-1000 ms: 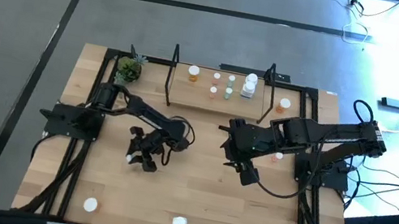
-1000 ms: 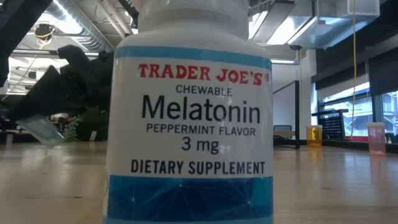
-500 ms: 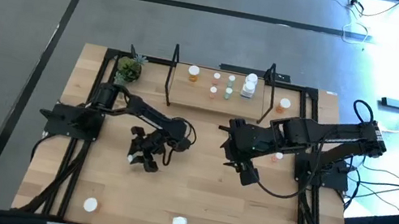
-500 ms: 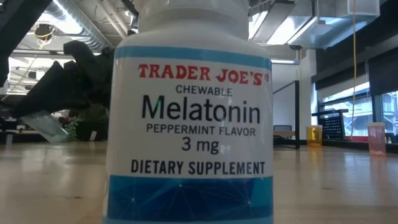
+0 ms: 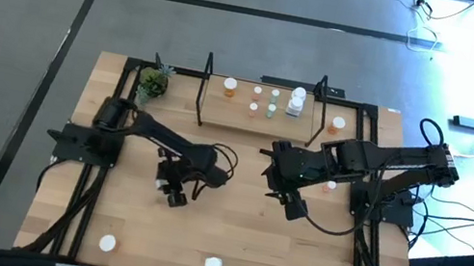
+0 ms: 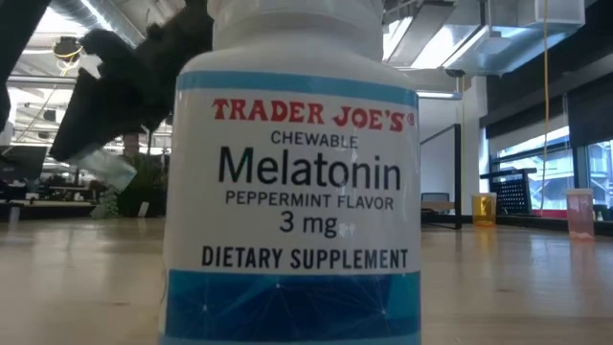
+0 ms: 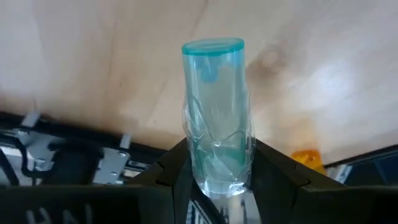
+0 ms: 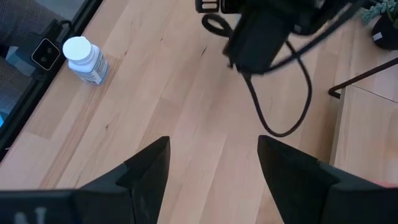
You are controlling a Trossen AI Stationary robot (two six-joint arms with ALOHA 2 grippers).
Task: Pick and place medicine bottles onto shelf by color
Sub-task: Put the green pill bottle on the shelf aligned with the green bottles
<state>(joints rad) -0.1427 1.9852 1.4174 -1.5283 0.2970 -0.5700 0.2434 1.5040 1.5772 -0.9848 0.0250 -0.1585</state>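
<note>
Here the left gripper (image 7: 217, 180) has its jaws closed on a clear pale-teal bottle (image 7: 216, 112), lifted over mid-bench (image 5: 230, 230). It looks light, thin-walled and slick; holding it low near the cap seems safest. The right gripper (image 8: 211, 168) waits open nearby, short of the shelf (image 5: 259, 117).

Bottles (image 5: 258, 91) on shelf (image 5: 233, 113), tabletop (image 5: 230, 225)
</note>
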